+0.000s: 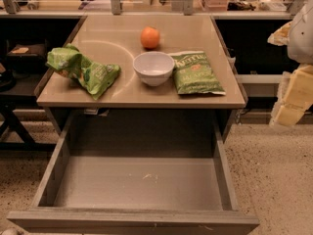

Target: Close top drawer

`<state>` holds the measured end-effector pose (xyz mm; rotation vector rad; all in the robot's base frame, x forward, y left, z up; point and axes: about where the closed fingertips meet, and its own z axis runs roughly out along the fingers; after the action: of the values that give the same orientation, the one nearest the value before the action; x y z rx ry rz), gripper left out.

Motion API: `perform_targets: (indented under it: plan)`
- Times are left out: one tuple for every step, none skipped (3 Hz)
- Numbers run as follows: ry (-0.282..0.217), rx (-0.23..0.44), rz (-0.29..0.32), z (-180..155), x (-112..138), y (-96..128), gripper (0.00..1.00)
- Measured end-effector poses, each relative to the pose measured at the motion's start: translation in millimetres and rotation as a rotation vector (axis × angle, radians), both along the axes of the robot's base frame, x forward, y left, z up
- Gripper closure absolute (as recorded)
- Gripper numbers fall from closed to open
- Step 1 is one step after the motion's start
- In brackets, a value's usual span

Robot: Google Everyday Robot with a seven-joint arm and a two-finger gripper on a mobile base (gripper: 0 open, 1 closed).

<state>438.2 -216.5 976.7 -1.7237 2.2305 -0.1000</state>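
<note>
The wide, shallow grey-brown top drawer [132, 222] stands open at six o'clock under the tan desk [112, 33]. The pale end effector [289, 104] hangs at three o'clock; it is open and grips nothing.

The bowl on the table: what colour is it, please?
The bowl is white, camera view; gripper at right edge.

Top drawer [137, 185] stands wide open, lower frame, dusty grey inside. Surface [112, 38] above: white bowl [153, 67], orange [150, 37], crumpled green bag [83, 70], flat green bag [195, 72]. Gripper [289, 105] at right edge, apart from drawer.
</note>
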Motion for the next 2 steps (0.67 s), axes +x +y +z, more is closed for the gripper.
perform_targets:
  plan:
    - [0.000,0.000,0.000,0.0,0.0,0.0,0.00]
    - [0.000,0.000,0.000,0.0,0.0,0.0,0.18]
